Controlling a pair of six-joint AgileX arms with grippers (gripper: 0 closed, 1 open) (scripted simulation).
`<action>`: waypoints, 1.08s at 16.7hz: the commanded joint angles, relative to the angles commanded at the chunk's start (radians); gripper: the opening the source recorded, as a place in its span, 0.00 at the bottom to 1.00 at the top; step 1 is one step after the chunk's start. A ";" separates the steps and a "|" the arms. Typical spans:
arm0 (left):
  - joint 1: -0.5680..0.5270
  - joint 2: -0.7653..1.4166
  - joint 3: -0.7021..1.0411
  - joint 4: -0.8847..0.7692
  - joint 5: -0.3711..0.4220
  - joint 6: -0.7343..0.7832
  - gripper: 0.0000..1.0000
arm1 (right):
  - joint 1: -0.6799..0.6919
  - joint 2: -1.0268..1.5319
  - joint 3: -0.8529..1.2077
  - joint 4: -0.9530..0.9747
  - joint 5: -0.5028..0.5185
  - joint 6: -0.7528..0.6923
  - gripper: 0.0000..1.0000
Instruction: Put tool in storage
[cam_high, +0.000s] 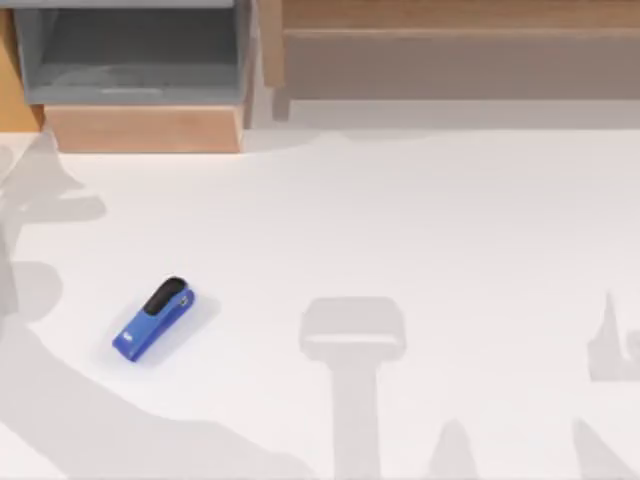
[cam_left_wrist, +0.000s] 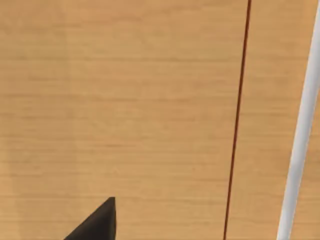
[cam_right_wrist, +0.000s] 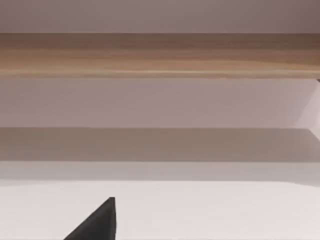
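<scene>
The tool, a small bright-blue stapler with a black top piece at its far end, lies at an angle on the white table, left of centre and near the front. The storage is an open compartment with a grey inside and a wooden base, at the back left, well beyond the stapler. A dark tip of my left gripper shows close against a wooden panel. A dark tip of my right gripper shows above the table, facing the cabinet. Both are away from the stapler.
A long wooden cabinet runs along the back edge, right of the compartment. Grey arm shadows fall across the table's left side and front. The left wrist view also has a thin red line and a white strip.
</scene>
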 joint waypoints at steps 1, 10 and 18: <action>0.002 0.012 0.005 0.006 0.003 0.008 1.00 | 0.000 0.000 0.000 0.000 0.000 0.000 1.00; -0.010 0.035 0.054 -0.020 -0.010 0.009 1.00 | 0.000 0.000 0.000 0.000 0.000 0.000 1.00; -0.023 0.067 0.121 -0.054 -0.022 0.009 0.92 | 0.000 0.000 0.000 0.000 0.000 0.000 1.00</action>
